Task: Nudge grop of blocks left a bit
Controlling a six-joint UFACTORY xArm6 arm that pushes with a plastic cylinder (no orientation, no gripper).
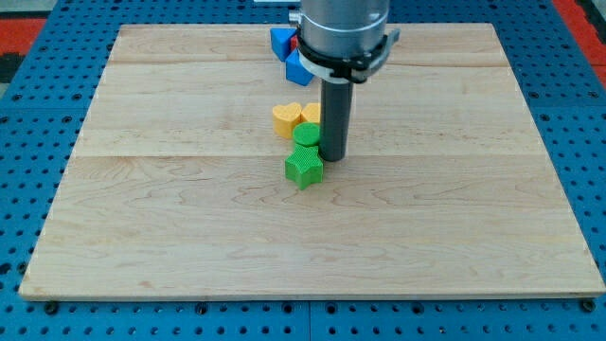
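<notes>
Seven blocks can be made out on the wooden board (189, 237), and the rod's lower end, my tip (333, 157), is set just at the view's right of the central cluster, touching or nearly touching the green round block (305, 134). That placement is judged to suit the task: a push toward the view's left from this side would carry the group leftward. No claw is fitted, so nothing is gripped; only a plain dark rod is presented, holding nothing. The group to be nudged lies near the board's middle and is counted as four pieces: one yellow heart-shaped block (286, 118), one further yellow block (312, 114) partly hidden behind the rod so that its shape cannot be told, the green round block, and one green star-shaped block (304, 170) just below it. Two blue blocks (280, 40) and (297, 69) a red one are seen apart, near the view's top, the red one largely covered, their shapes not clearly made out.
</notes>
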